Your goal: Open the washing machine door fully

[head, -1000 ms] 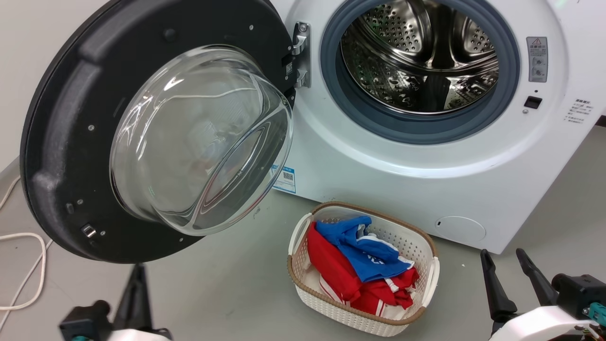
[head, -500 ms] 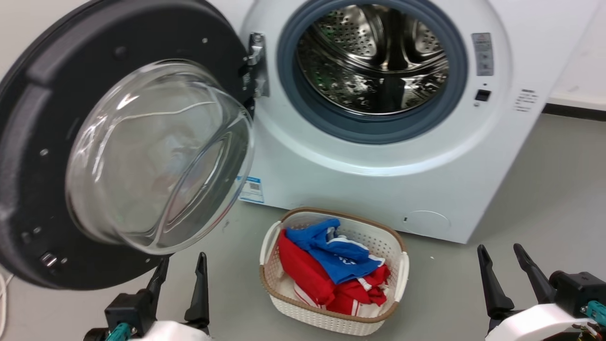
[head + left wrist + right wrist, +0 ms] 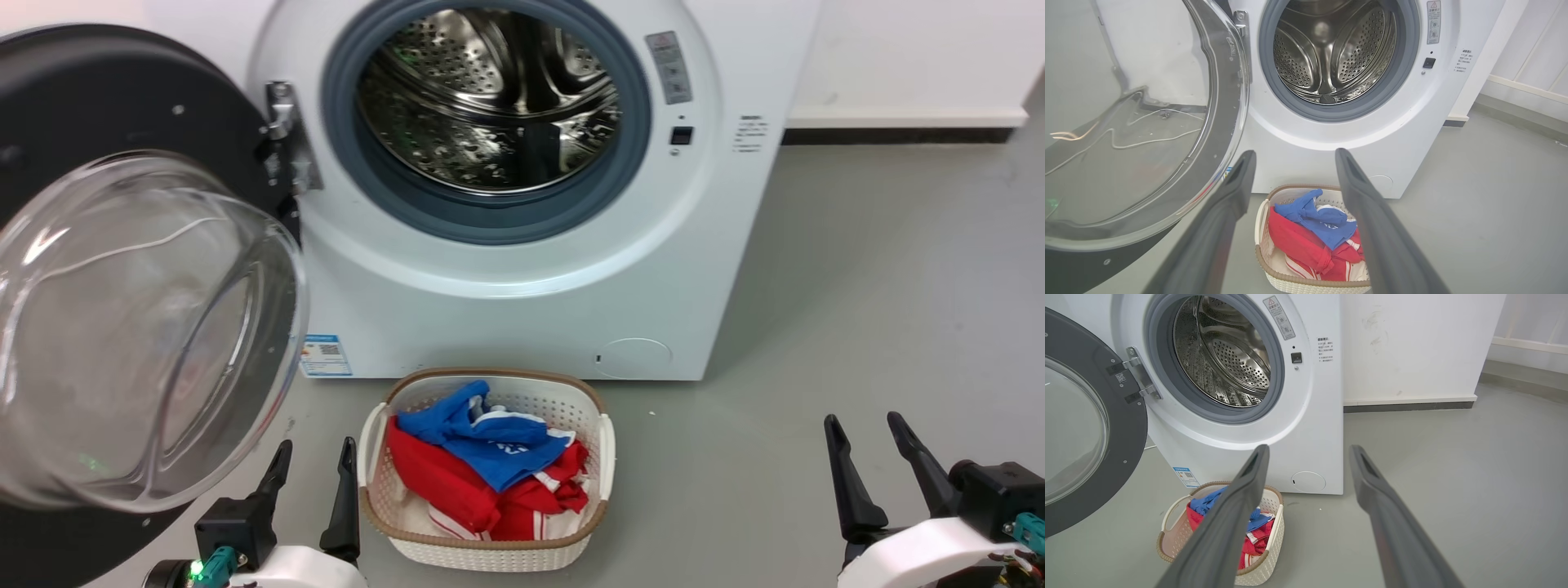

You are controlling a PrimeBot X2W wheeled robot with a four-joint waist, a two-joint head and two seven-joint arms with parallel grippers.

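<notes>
The left pincer (image 3: 317, 447) hung wide and empty, low in front of the washing machine (image 3: 531, 310), just beside the lower edge of the washing machine door (image 3: 139, 310) and not touching it. The right pincer (image 3: 863, 420) was likewise wide and empty, off the machine's right front corner over bare floor (image 3: 857, 286). The door stood swung out on its hinge (image 3: 282, 139) at the machine's left side, with the drum mouth (image 3: 490, 106) wholly uncovered. I judged the opening nearly or quite done. Any next move would be a light push on the door's free edge, away from the machine's front. A laundry basket (image 3: 600, 441) sat just in front of the machine's foot. There was open floor to the machine's right and little room at its left.
</notes>
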